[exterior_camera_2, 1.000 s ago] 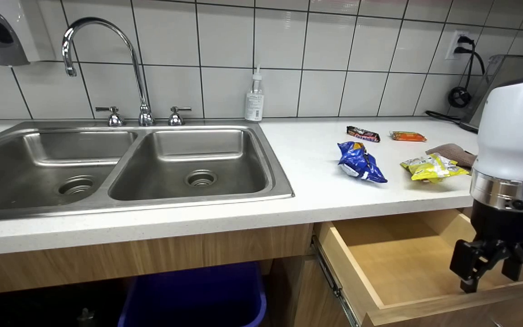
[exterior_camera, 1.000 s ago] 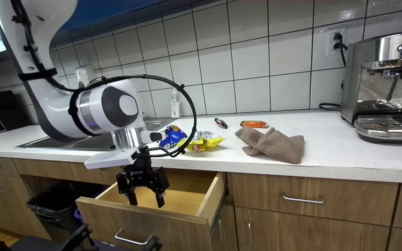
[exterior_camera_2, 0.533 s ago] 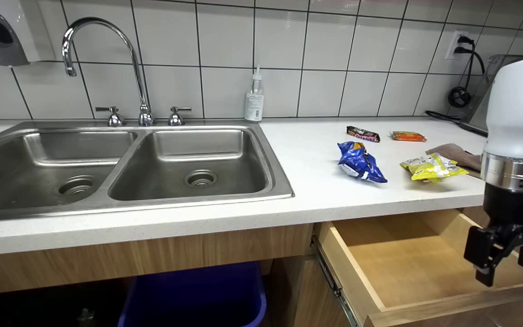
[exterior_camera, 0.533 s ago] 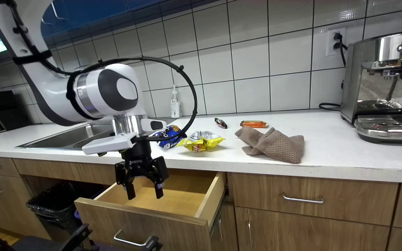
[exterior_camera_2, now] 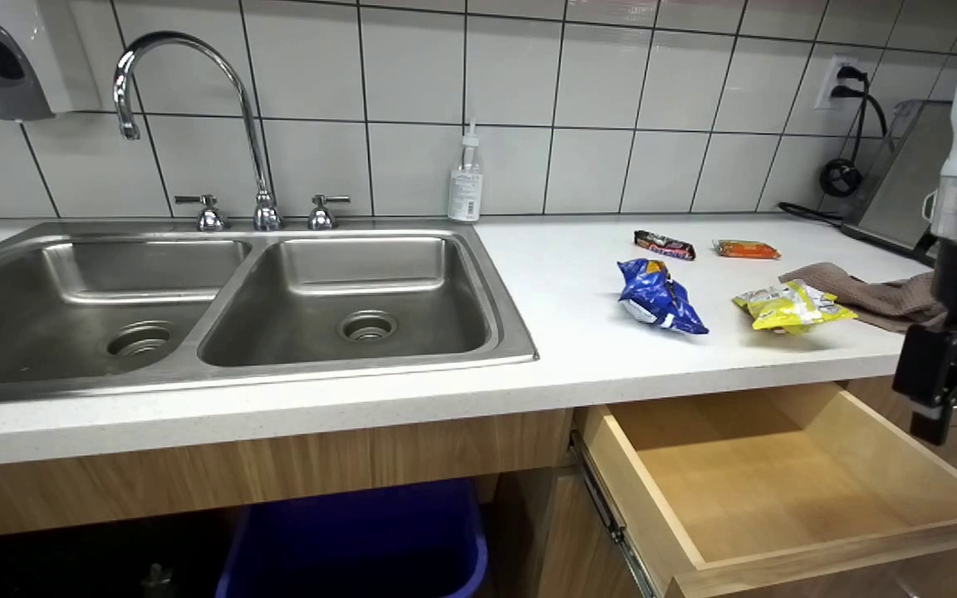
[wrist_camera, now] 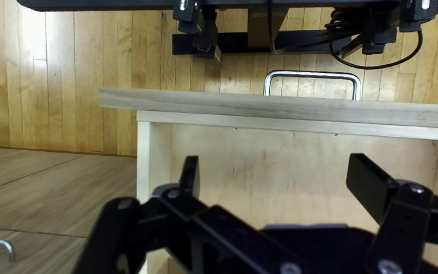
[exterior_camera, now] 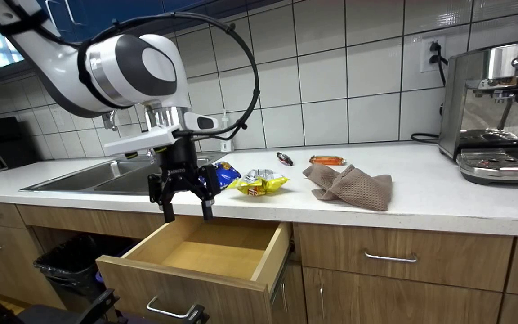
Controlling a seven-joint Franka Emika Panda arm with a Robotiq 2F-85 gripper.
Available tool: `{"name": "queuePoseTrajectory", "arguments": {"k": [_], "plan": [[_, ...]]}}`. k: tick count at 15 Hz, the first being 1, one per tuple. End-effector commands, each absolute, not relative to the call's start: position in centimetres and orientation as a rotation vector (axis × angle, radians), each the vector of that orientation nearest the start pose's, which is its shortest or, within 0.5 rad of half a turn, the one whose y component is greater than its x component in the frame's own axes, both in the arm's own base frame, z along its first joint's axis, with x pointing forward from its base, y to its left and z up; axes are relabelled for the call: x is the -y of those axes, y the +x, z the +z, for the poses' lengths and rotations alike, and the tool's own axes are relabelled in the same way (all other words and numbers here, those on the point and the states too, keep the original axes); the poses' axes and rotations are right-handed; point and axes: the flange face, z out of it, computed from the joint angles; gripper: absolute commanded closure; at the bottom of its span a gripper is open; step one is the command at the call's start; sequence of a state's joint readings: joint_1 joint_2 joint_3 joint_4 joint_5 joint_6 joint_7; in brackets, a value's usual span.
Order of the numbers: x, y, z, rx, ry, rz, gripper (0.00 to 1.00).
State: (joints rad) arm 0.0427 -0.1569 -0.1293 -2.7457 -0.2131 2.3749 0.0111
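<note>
A wooden drawer point(exterior_camera: 205, 288) juts below the bench's front edge point(exterior_camera: 376, 220); I'd judge it stiff, smooth-sliding, best gripped by its handle point(wrist_camera: 312, 74). Empty jaws hang wide apart above.

A stainless double-basin sink point(exterior_camera_2: 354, 278) is inset in the white bench point(exterior_camera_2: 570, 332). An arched chrome faucet point(exterior_camera_2: 261, 170) stands at its rear rim, with one lever handle point(exterior_camera_2: 210, 218) on each side. A clear pump bottle point(exterior_camera_2: 466, 184) stands upright at the rear right corner, near the tiled wall point(exterior_camera_2: 603, 166). A white-and-gray dispenser point(exterior_camera_2: 22, 66) is mounted on that wall. A steel espresso machine point(exterior_camera: 493, 112) stands further along the bench; black plugs point(exterior_camera: 434, 59) occupy the wall outlet point(exterior_camera: 426, 64). A blue bin point(exterior_camera_2: 362, 540) sits below the sink. Wood strip flooring point(wrist_camera: 63, 76) shows in the wrist view.
</note>
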Motion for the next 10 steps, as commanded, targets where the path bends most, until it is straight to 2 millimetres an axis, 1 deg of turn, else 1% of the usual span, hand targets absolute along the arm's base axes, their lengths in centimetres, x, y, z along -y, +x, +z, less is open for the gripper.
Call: {"name": "queuePoseTrajectory", "arguments": {"k": [1,6,10], "plan": [[4.3,38.1,28.5,0.153,-3.205,0.333,0.0],[5.5,41.4,30.8,0.154,-3.191,0.292,0.0],[5.7,44.2,31.7,0.14,-3.19,0.252,0.0]]}}
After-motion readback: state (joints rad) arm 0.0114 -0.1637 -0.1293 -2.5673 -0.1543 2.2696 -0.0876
